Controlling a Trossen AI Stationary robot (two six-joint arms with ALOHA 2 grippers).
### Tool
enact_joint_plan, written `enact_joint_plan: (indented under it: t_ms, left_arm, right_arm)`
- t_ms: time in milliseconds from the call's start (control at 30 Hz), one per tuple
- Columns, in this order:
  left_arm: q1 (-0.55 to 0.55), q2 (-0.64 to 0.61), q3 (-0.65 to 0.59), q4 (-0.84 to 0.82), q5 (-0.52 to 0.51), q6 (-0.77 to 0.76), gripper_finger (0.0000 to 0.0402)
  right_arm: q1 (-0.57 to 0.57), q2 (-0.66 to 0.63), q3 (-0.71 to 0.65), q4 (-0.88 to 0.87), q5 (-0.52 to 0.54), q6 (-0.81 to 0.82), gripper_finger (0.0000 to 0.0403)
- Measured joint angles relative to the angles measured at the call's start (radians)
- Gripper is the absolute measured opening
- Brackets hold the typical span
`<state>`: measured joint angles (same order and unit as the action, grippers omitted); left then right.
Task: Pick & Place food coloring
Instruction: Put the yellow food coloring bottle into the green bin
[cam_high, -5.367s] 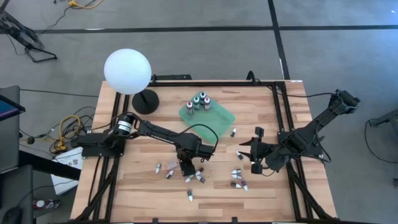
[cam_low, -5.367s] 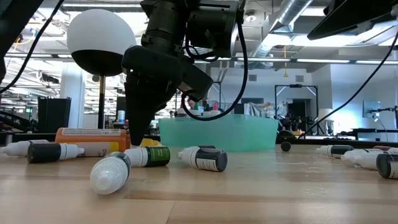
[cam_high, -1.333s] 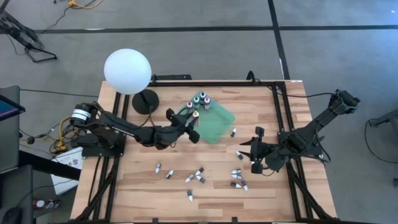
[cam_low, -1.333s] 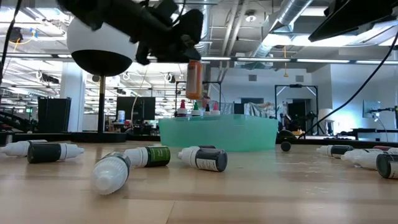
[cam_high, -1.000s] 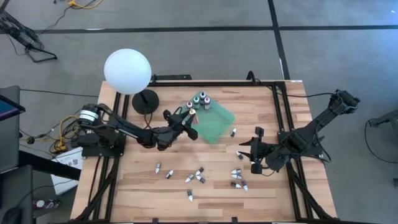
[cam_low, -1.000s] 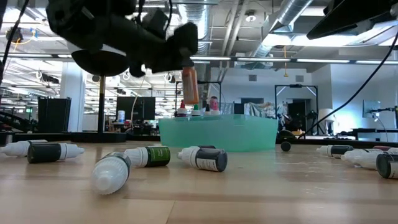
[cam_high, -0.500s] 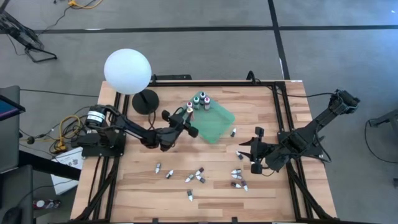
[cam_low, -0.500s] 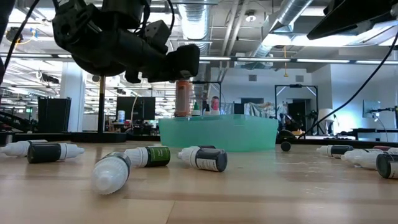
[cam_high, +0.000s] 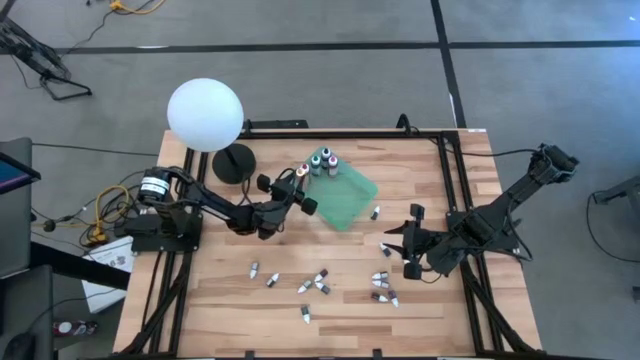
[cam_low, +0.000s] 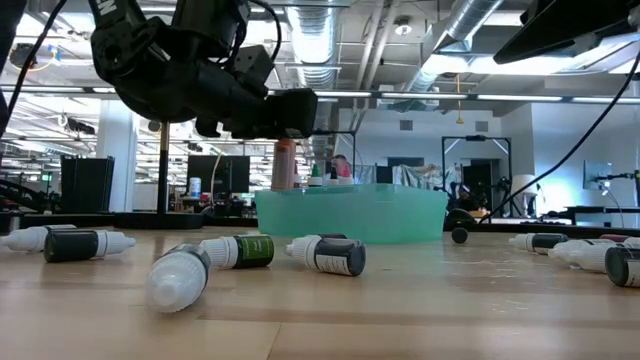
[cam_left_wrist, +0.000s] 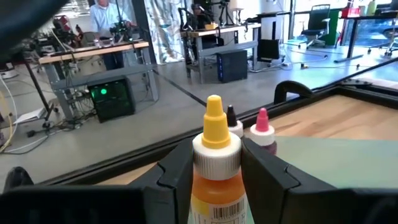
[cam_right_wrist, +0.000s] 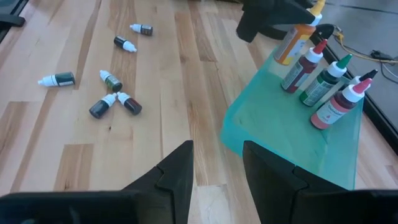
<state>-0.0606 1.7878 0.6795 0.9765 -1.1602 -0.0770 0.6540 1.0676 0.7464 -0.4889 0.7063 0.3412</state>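
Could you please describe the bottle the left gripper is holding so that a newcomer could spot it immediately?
Start at the green tray near the table's back edge, right of the white globe lamp. At the tray's left corner the left gripper holds one bottle upright, the orange bottle. Unlike the dark pink- and green-tipped bottles standing beside it, it has an orange body, white collar and yellow tip.

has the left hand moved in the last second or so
Yes. In the high view the left hand, gripping the orange bottle, has drifted toward the table's back edge, by the green tray's left corner.
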Motion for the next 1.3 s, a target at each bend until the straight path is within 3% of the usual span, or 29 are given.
enact_joint_plan:
  t_ms: [400,833,1300]
  left_arm:
    - [0.010,0.000,-0.094,0.001,0.002,-0.140,0.0108]
    - [0.060,0.000,-0.095,0.001,0.132,-0.180,0.0132]
    - [0.066,0.000,-0.094,-0.115,0.153,-0.234,0.0128]
  right_arm:
    - [0.000,0.000,0.000,0.003,0.000,0.000,0.0131]
    - [-0.002,0.000,0.000,0.006,0.000,0.000,0.0131]
    - [-0.002,0.000,0.000,0.007,0.000,0.000,0.0131]
